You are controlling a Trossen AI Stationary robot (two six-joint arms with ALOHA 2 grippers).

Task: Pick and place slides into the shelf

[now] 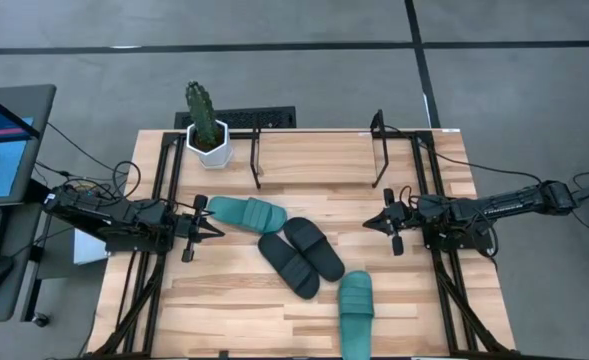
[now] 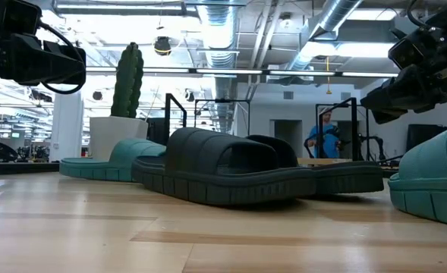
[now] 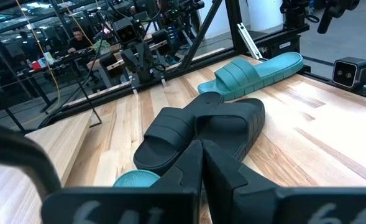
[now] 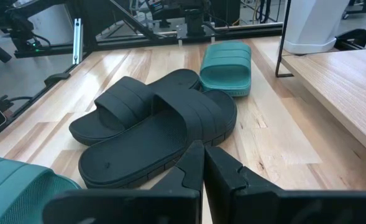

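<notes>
Two black slides (image 1: 300,257) with wide ribbed straps lie side by side just in front of the shelf (image 1: 319,150), a teal slide (image 1: 246,211) beside them, another (image 1: 355,310) farther forward, while left gripper (image 1: 217,229) and right gripper (image 1: 368,224) hover closed, empty.

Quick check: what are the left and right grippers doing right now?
Left gripper: closed, holding nothing, beside the teal slide.
Right gripper: closed, holding nothing, short of the black slides.
</notes>
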